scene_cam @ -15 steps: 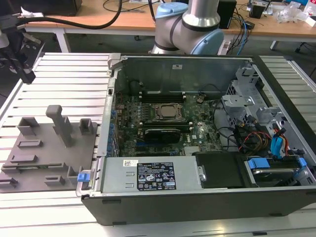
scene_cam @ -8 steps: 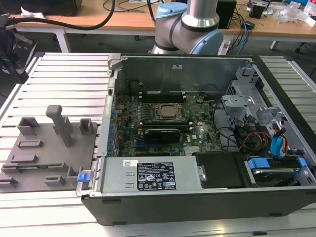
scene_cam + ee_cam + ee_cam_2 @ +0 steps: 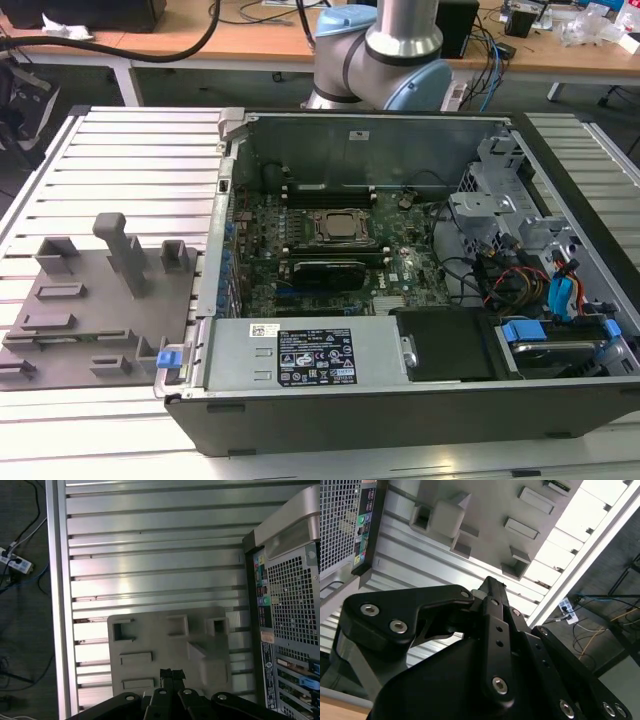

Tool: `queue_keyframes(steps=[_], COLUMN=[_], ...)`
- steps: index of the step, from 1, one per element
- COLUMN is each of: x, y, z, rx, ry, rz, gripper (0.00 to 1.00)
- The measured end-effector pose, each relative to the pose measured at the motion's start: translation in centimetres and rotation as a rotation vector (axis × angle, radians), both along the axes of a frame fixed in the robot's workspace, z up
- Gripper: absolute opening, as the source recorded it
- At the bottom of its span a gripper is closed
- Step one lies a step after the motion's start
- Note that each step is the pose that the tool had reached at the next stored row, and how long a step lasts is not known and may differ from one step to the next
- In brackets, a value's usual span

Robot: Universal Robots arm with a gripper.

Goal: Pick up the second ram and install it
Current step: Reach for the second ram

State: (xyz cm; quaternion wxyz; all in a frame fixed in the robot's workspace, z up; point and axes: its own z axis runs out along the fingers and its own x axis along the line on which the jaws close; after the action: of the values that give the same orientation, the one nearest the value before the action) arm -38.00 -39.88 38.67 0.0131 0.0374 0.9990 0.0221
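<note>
I see the gripper (image 3: 171,672) with fingers closed together, hanging over the grey holder plate (image 3: 165,647), which lies to the exterior view's left of the open computer case (image 3: 400,415). The second ram (image 3: 557,484) shows green at the plate's near edge.

The open desktop computer case (image 3: 400,420) is black outside, with a green circuit-board motherboard (image 3: 262,250) inside it and a silver metal power-supply box (image 3: 240,350) bearing a black-and-white label. Beside the case, on the exterior view's left, the flat plastic holder plate with raised blocks (image 3: 90,310) is plain matt grey. It lies on the ribbed aluminium table (image 3: 130,170), silver striped with dark grooves. Behind the case, the jointed robot arm (image 3: 400,40) is silver with pale blue caps, and its gripper (image 3: 171,671) is black with silver screw heads.
</note>
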Motion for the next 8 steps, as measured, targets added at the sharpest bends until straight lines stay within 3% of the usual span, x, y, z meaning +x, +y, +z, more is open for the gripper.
queue_keyframes(steps=[6,8], x=[-0.66,-0.68], y=[-0.13,-0.85], z=[-0.06,-0.07], rx=[0.0001,0.0000], ry=[0.0000,0.0000], rz=[0.000,0.000], gripper=[0.11,0.11])
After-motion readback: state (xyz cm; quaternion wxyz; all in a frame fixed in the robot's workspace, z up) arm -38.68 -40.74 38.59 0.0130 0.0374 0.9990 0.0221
